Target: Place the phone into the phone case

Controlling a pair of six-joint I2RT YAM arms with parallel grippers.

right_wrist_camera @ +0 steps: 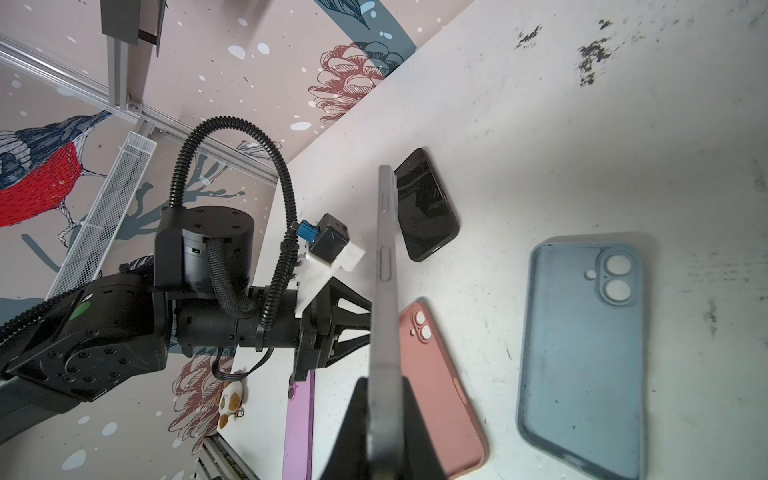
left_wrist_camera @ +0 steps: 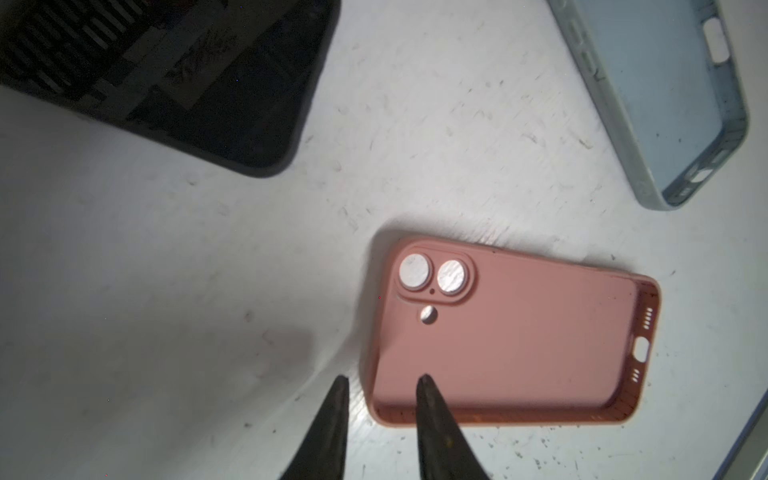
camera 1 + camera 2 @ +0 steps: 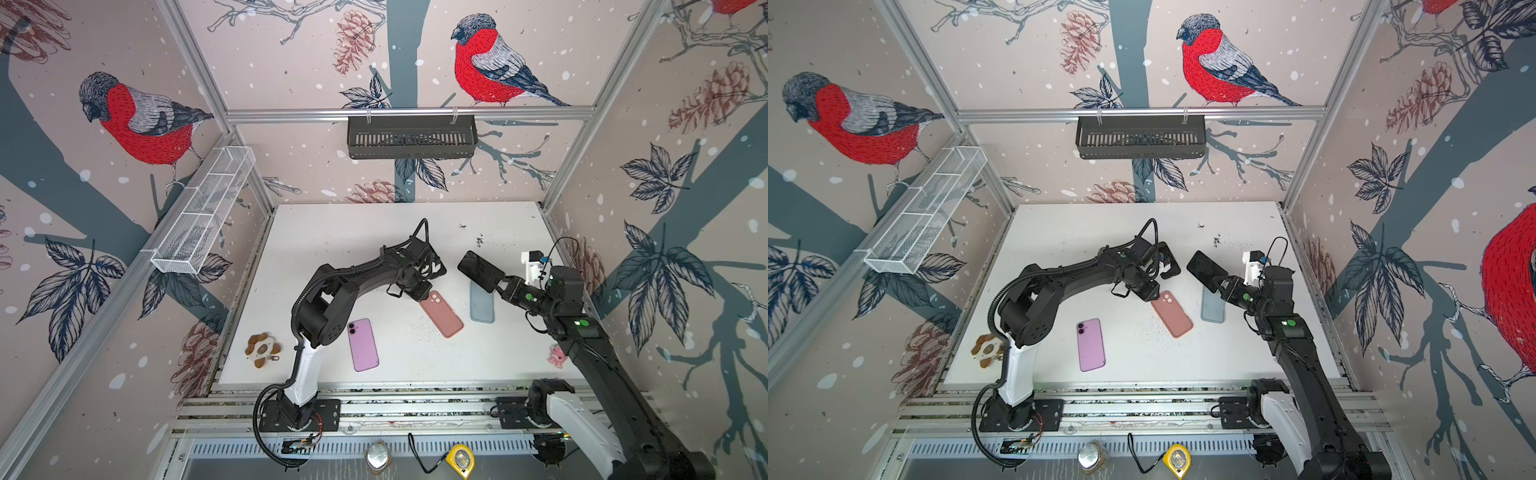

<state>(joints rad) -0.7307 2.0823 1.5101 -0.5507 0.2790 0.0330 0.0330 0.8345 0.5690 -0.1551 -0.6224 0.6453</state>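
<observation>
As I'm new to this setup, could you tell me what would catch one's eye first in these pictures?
Big red-breasted birds are printed across the walls. On the white table, the right hand holds a dark phone lifted near the blue case, while the left hand is open at the rim of the pink case. A purple phone lies flat nearer the front.

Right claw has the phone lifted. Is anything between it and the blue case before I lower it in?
Nothing visible. The blue case lies open side up and empty, right beside the phone held in the right claw. The left claw sits over at the edge of the pink case, off that path.
</observation>
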